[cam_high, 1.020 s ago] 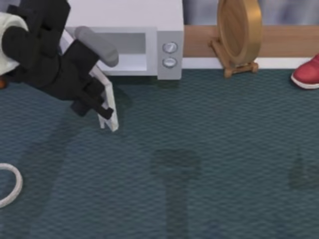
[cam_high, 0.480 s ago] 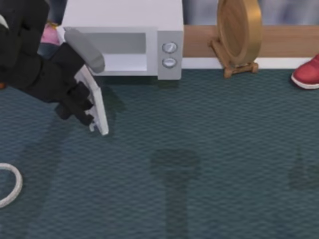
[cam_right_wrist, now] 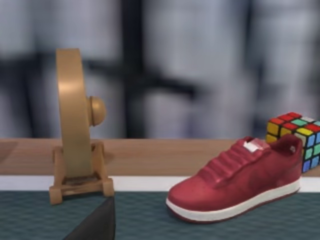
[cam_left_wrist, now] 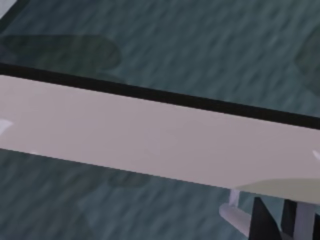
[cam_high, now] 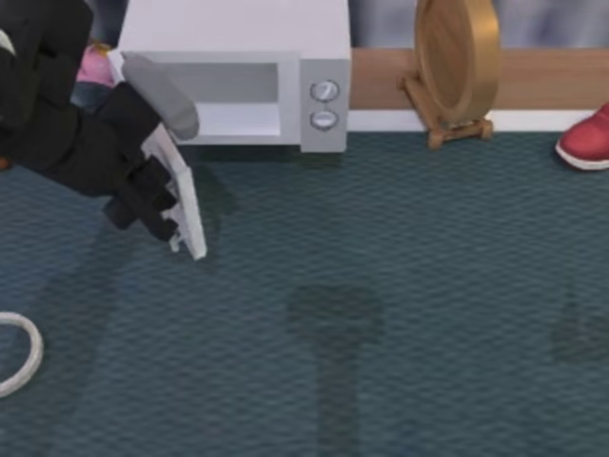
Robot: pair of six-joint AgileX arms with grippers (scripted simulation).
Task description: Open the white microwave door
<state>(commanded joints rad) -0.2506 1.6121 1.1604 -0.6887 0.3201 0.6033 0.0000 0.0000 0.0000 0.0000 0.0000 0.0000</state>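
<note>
Gripping door edge | left tool (cam_high: 162, 217) | white microwave door (cam_high: 186, 204) swung open

The left arm (cam_high: 67, 133) is a bulky chain of matte black segments, blocky and angular, with a rounded white shell section showing at the top view's left edge; a smooth grey cylinder (cam_high: 160, 82) with a rounded end sits atop it; its left gripper (cam_high: 152, 205) is black too, built of small squared blocks with short dark fingers; in the left wrist view only two slim black finger tips (cam_left_wrist: 270, 222) show at the lower edge; in the right wrist view one dark grey, pointed finger (cam_right_wrist: 97, 225) rises at the bottom.
</note>
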